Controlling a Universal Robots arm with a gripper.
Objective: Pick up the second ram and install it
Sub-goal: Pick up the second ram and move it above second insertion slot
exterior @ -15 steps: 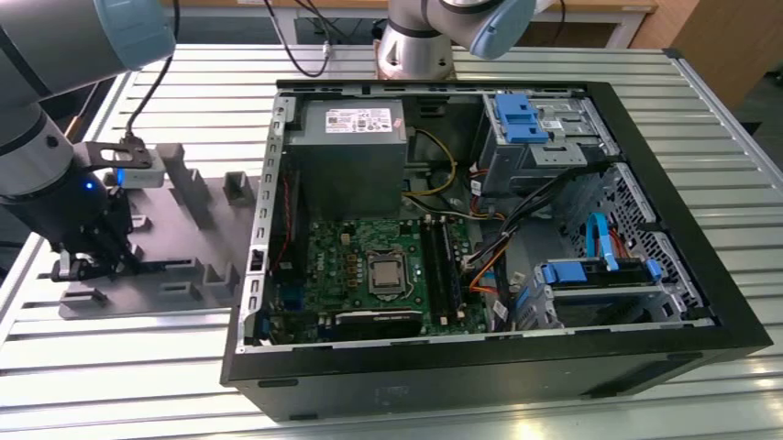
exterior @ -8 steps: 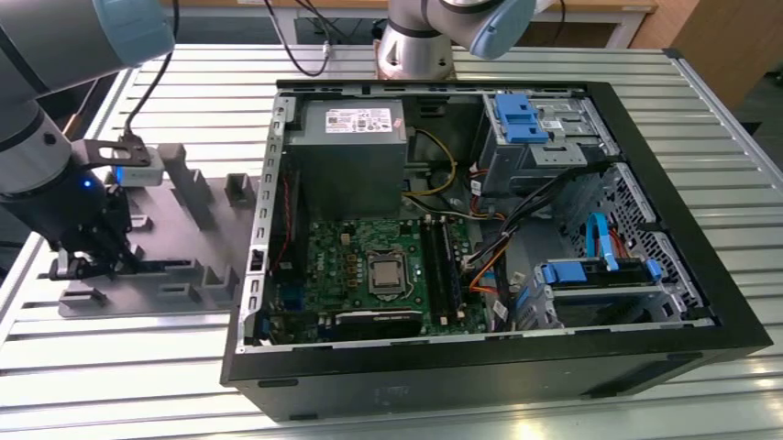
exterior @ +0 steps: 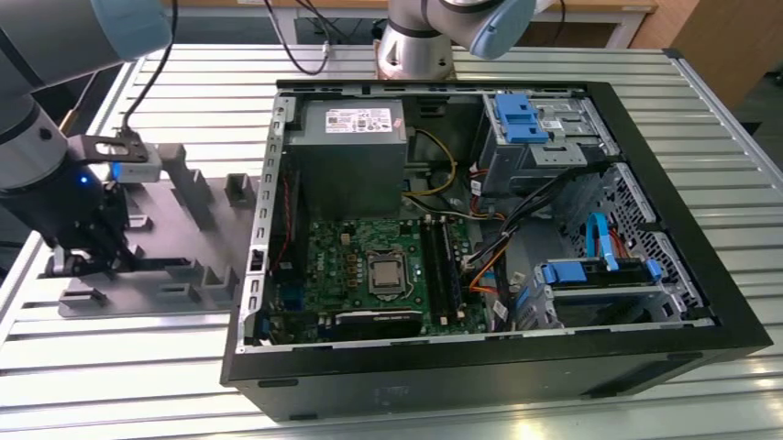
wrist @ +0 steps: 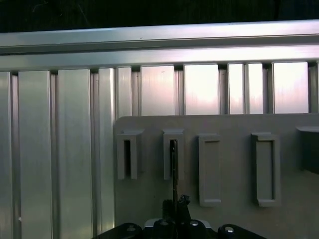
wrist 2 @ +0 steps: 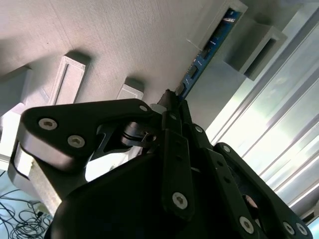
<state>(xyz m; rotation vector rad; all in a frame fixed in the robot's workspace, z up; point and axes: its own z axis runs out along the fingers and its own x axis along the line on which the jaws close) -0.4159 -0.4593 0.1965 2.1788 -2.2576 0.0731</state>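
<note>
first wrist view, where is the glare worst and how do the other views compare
In the first wrist view, glare washes out the table slats beyond the grey holder tray; in the second wrist view the gripper at the second ram is a dark mass against bright slats; the exterior view is evenly lit.

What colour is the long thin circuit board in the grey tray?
Blue; the long thin circuit-board stick shows best in the second wrist view.
</note>
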